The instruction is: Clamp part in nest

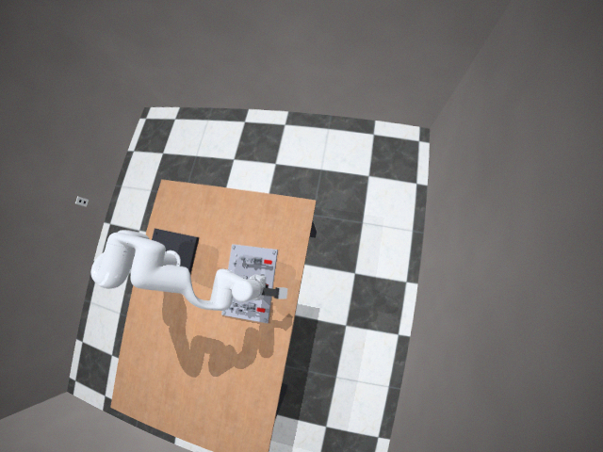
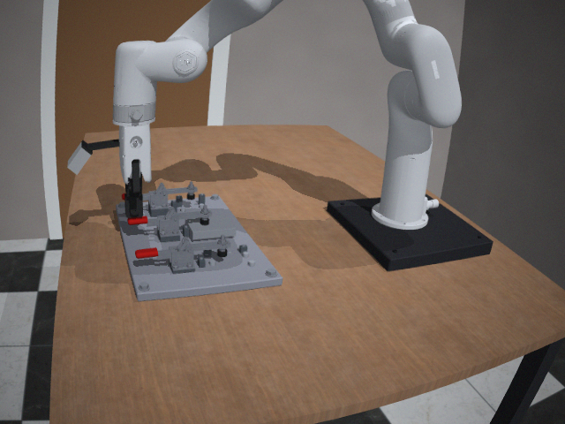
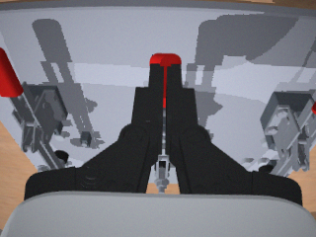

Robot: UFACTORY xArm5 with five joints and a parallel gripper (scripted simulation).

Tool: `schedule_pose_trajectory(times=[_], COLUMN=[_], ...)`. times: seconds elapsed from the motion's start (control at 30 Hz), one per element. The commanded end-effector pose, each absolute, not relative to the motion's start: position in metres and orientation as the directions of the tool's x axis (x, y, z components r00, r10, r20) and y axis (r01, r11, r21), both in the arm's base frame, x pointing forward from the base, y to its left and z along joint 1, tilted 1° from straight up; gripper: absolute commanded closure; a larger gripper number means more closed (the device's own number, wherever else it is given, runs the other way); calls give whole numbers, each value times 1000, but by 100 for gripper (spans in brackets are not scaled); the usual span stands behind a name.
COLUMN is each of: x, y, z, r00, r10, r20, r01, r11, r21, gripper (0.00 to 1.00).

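Our claw (image 2: pixel 132 210) is clenched, its black fingers pressed together with nothing held between them. It points straight down, working as a blunt pusher. In the wrist view the middle clamp's red handle (image 3: pixel 165 61) shows at 12 o'clock, just past the fingertips. From the exterior view the tips sit just above that handle and seem to touch it, though we cannot tell for sure.

We judge the step in hand to be closing this nest's clamp. The next move calls for pressing the handle down past dead centre until it rests on its own stop, then lifting away.

The part (image 2: pixel 204 230) is a plain grey block, the same tone as the fixture plate (image 2: pixel 205 283). It lies in the middle nest, at about 3 o'clock of the claw in the exterior view, and looks level. We cannot make out its seating against the blocks. The near clamp's handle (image 2: pixel 146 252) lies at 5 o'clock of the claw.
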State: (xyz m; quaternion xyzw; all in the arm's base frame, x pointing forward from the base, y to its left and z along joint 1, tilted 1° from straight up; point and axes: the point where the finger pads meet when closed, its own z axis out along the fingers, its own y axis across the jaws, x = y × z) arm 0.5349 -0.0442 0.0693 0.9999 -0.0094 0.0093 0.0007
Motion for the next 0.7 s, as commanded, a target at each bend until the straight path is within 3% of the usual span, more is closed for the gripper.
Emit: schedule_pose_trajectory(times=[0.0, 0.67], x=[536, 536], y=[-44, -44], z=[70, 68], r00=[1000, 1000], r10=[-19, -19], r20=[23, 23], r01=[-19, -19], r11=[-1000, -1000], r21=[1, 1], gripper=[100, 100])
